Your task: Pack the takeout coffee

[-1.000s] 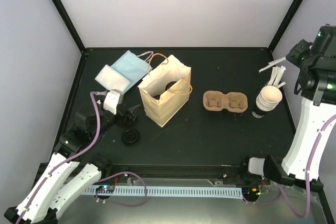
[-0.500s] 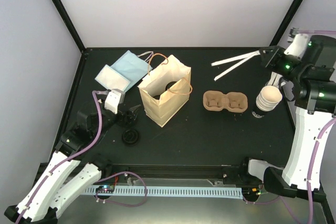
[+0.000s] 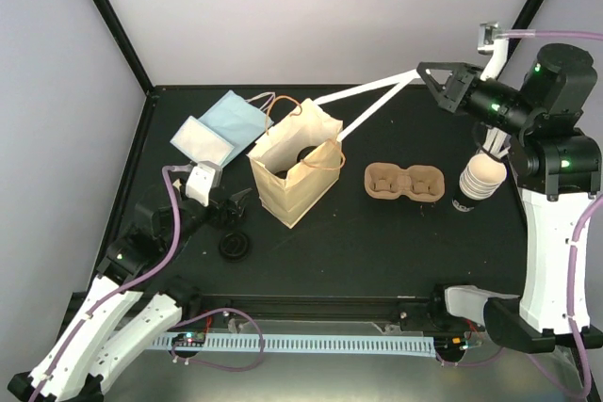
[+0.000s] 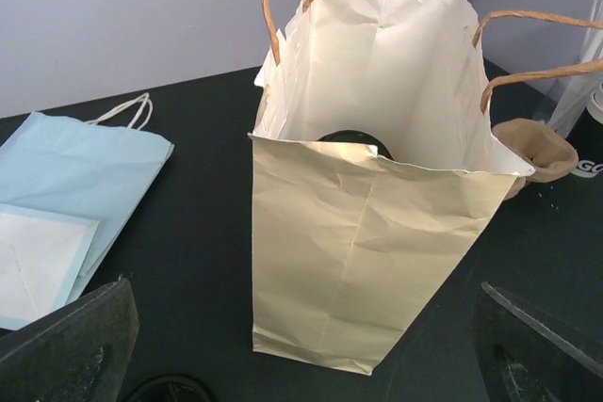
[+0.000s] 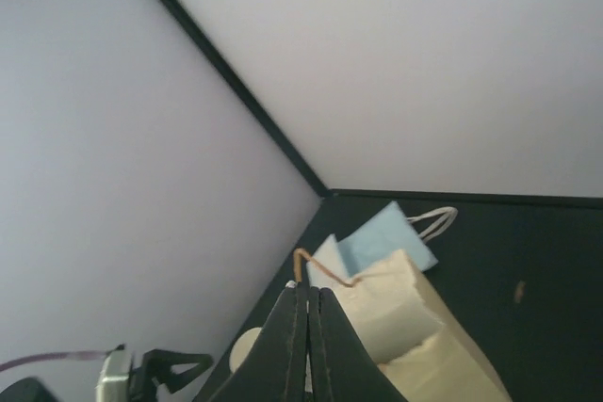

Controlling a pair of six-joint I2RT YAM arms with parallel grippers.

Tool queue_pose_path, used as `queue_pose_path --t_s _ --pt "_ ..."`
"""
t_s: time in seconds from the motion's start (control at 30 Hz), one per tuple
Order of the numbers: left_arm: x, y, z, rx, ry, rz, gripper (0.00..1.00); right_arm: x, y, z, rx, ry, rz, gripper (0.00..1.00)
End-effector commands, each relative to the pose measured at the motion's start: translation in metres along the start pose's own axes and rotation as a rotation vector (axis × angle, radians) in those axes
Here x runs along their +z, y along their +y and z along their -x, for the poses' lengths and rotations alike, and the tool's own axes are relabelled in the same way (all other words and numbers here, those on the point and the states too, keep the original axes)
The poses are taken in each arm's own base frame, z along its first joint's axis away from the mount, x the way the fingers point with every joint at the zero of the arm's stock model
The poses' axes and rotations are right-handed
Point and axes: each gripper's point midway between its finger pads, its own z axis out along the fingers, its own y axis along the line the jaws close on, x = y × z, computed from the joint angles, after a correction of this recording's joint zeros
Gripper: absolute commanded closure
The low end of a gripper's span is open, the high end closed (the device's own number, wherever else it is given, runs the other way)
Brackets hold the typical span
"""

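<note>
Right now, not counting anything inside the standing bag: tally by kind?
Paper bags: 2 (standing cream bag, flat light blue bag)
Pulp carrier: 1
Cup stack: 1
Black lid, loose on the table: 1
White sticks, held in the right gripper: 2
Total: 7

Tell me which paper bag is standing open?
The cream bag with brown handles; the light blue bag lies flat beside it.
</note>
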Motion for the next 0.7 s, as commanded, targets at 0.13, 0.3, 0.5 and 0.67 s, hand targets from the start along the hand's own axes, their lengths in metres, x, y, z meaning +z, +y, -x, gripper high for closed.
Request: queue_pose_path --t_s 0.13,0.3,0.5,0.67 --pt "-0.006 0.0 0.014 0.024 -0.068 0.004 0.01 0.032 0.048 -0.011 -0.099 0.067 0.25 0.98" --pt "-0.006 0.0 0.014 0.026 -0.068 0.006 0.01 0.054 0.062 -0.027 -0.139 0.124 0.358 0.96" --pt "-0.006 0.0 0.015 0.029 -0.073 0.007 0.01 0.073 0.074 -0.037 -0.203 0.124 0.516 0.99" --pt "-0.006 0.0 0.015 0.034 -0.072 0.005 0.01 0.09 0.074 -0.048 -0.289 0.149 0.587 0.99"
